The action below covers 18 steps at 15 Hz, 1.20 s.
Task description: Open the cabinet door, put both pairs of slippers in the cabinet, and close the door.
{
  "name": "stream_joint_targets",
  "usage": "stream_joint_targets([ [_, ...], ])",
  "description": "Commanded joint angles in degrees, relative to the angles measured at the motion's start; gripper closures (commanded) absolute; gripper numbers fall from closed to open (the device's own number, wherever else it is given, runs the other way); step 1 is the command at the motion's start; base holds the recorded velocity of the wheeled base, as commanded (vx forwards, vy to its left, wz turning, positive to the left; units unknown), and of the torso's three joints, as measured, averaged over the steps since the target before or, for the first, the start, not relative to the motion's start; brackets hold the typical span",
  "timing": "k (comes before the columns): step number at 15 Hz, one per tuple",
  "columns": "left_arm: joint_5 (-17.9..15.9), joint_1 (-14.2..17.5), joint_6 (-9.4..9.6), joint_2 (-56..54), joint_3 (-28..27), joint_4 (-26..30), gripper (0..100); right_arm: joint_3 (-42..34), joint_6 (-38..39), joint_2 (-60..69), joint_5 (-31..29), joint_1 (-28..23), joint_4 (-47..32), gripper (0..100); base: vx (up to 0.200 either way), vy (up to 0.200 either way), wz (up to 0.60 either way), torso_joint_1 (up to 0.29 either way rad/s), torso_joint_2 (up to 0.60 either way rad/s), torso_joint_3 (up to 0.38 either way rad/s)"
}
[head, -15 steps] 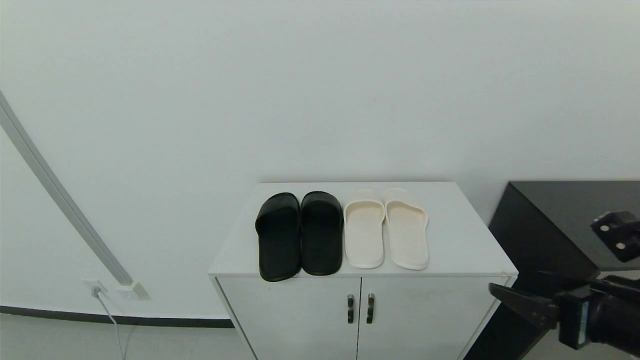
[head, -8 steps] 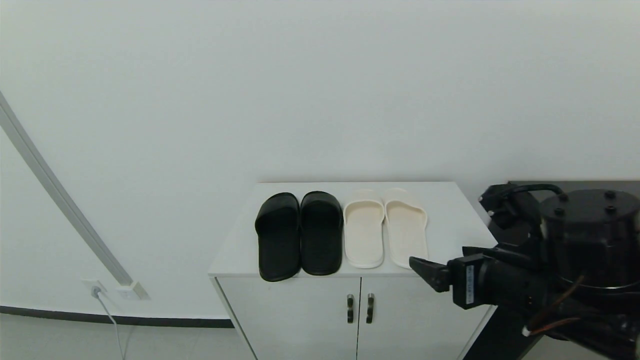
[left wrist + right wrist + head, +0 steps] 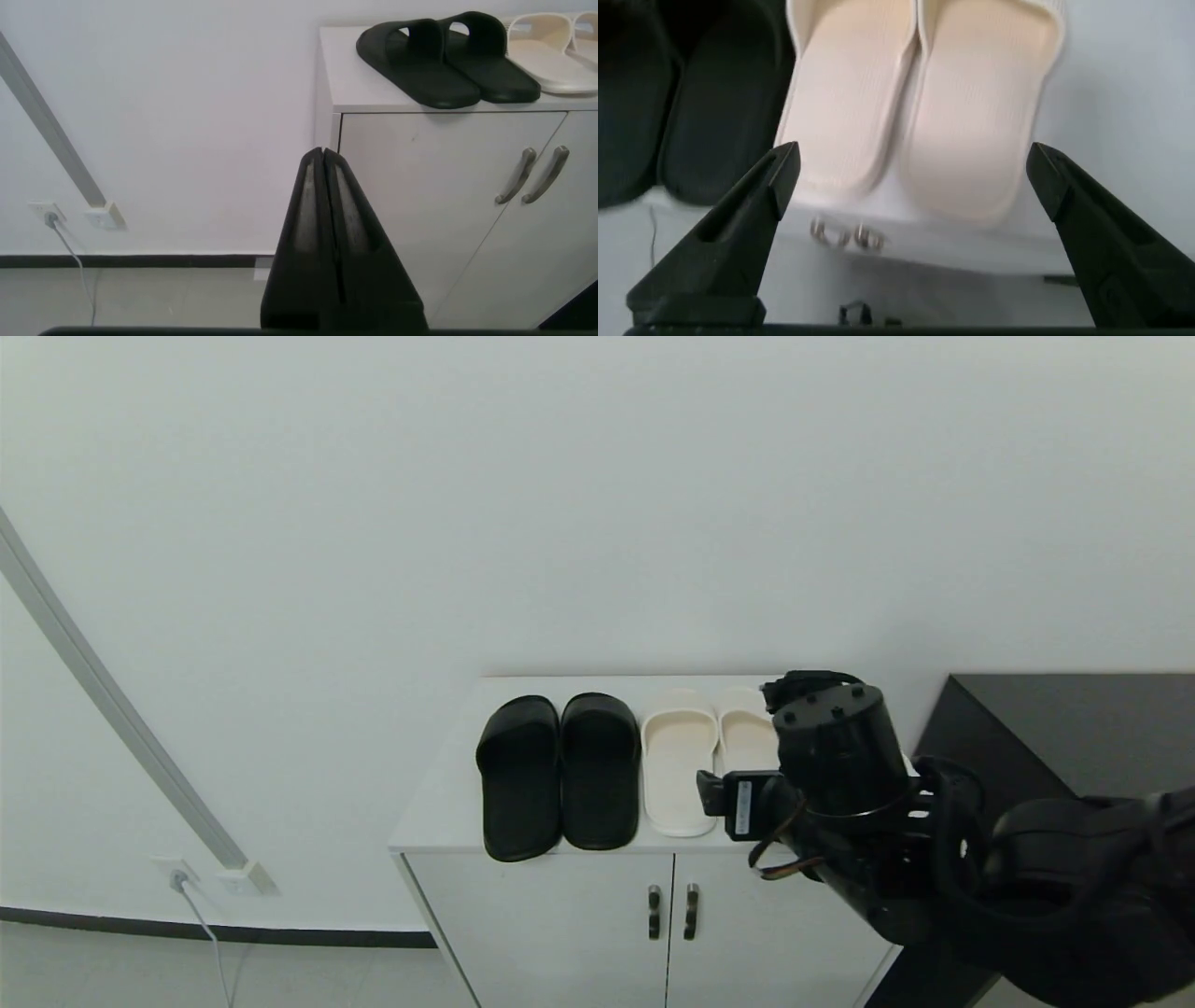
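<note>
Smooth black slippers (image 3: 558, 775) and ribbed cream slippers (image 3: 680, 770) lie side by side on a flat white cabinet (image 3: 439, 812), doors (image 3: 551, 933) closed, against a plain white wall (image 3: 597, 504). The right gripper (image 3: 912, 159) has its fingers spread wide near the cream pair. The left gripper (image 3: 323, 159) has its fingers pressed together.

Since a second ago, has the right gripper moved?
Yes. In the head view the right gripper swung left and up, from right of the cabinet to over the white slippers on its top.
</note>
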State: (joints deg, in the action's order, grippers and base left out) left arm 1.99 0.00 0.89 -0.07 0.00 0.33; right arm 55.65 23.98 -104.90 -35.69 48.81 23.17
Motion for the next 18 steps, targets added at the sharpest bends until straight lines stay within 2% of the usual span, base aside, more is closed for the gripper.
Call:
stream_joint_targets([
  [1,0.0,0.0,-0.01,0.1,0.0,0.0,100,5.5,-0.8,-9.8,-3.5,-1.8,3.6,0,0.0,0.0,0.0,0.0,0.0,0.0],
  [7,0.0,0.0,-0.01,0.1,0.0,0.0,100,14.9,-4.2,-19.6,-5.3,-4.8,7.0,0,0.0,0.0,0.0,0.0,0.0,0.0],
  [12,0.0,0.0,-0.1,0.1,0.0,0.0,100,22.8,-10.7,-26.0,-6.8,-7.8,12.4,0,0.0,0.0,0.0,0.0,0.0,0.0],
  [18,0.0,0.0,-0.1,0.1,0.0,0.0,100,30.8,-10.7,-30.2,-6.1,-9.7,12.2,0,0.0,0.0,0.0,0.0,0.0,0.0],
])
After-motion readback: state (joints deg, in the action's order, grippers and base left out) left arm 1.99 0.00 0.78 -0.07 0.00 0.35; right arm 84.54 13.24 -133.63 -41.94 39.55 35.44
